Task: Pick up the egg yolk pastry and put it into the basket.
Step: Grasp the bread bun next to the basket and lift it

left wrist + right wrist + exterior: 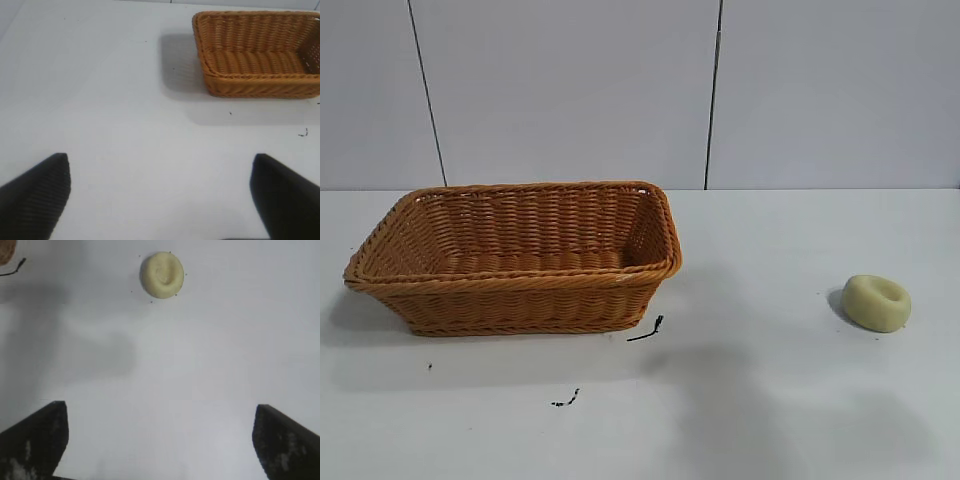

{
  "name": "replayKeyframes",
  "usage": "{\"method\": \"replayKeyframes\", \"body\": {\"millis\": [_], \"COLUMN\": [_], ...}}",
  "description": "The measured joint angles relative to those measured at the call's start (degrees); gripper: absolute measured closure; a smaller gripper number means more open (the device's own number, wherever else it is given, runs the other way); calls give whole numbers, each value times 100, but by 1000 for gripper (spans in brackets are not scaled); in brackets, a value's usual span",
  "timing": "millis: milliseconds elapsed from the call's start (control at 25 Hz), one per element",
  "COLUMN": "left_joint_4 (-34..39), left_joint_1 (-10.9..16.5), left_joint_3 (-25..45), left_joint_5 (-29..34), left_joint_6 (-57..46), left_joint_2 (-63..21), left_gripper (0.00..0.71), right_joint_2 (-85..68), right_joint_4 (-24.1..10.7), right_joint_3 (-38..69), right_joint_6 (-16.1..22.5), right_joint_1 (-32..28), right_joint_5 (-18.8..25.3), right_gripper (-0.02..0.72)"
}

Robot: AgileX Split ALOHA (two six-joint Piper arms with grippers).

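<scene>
Both sets of jaws stand spread wide and hold nothing: the left gripper (160, 200) hangs above bare worktop (770, 400) with the basket (520, 258) ahead of it, and the right gripper (160, 440) hangs above bare worktop short of the egg yolk pastry (161, 274). One pastry, one basket. The pastry is a pale yellow-green, matt, rounded lump with a dimple on top, lying on the worktop well apart from the basket, on the right arm's side. The orange-brown wicker basket holds nothing. Two small black scraps (646, 330) lie just by its front.

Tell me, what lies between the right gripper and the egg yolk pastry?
Only bare table between the open right gripper and the egg yolk pastry, as the right wrist view shows.
</scene>
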Motion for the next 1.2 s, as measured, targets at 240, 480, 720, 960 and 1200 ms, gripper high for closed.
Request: {"method": "replayKeyframes", "body": {"millis": [240,480,720,960,1200], "left_joint_4": [0,0,0,0,0], "left_joint_1": [0,0,0,0,0], "left_joint_3": [0,0,0,0,0], "left_joint_5": [0,0,0,0,0], "left_joint_6": [0,0,0,0,0], "left_joint_2": [0,0,0,0,0], "left_gripper": [14,14,14,14,14], "right_joint_2": [1716,2918,3773,4092,4092], "right_joint_4": [0,49,238,242,242], "right_joint_3": [-1163,-1753,-1796,-1796,-1796], "right_joint_6": [0,0,0,0,0], "right_joint_1": [0,0,0,0,0], "right_joint_5": [-57,-436,-888,-1073,-1131], "right_gripper": [10,10,10,10,151]}}
